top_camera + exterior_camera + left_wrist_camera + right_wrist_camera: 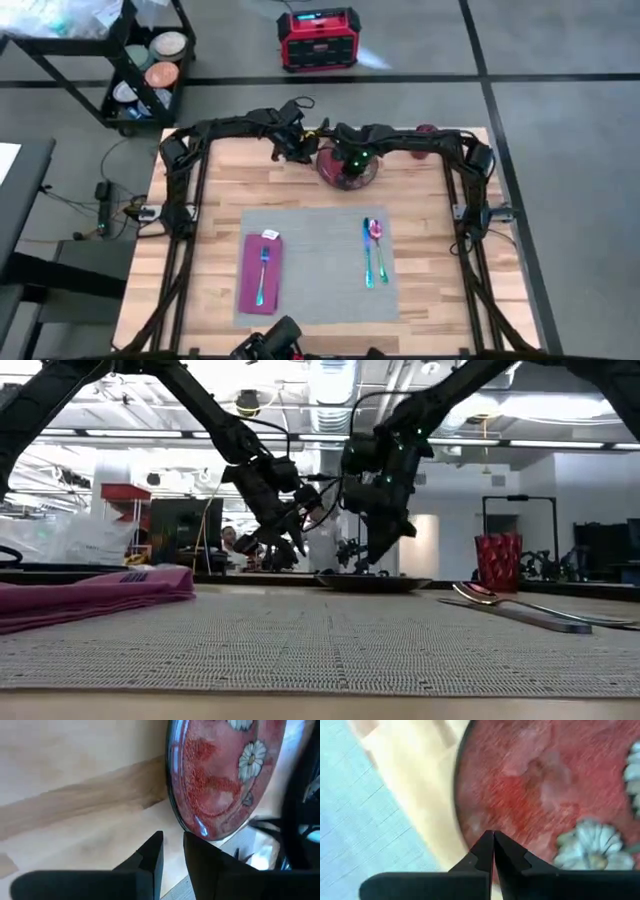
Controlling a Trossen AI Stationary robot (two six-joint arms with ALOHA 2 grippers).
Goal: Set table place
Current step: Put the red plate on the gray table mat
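Observation:
The grey placemat lies flat on the light-wood table. On it are a magenta napkin with a fork and, toward the right, a knife and spoon. A red flowered plate sits on the bare wood just beyond the mat's far edge. My right gripper is shut and hangs over the plate's inner face near its rim. My left gripper hovers beside the plate's left rim, its fingers a narrow gap apart with nothing between them. My right gripper points its shut fingertips down at the plate's inner face just inside the rim nearest the mat. I cannot tell whether they touch it. The plate lies flat on the table.
A red cup stands at the table's far right, behind the right arm. Off the table are a black shelf cart with dishes at the far left and a red box on the floor. Bare wood flanks the mat on both sides.

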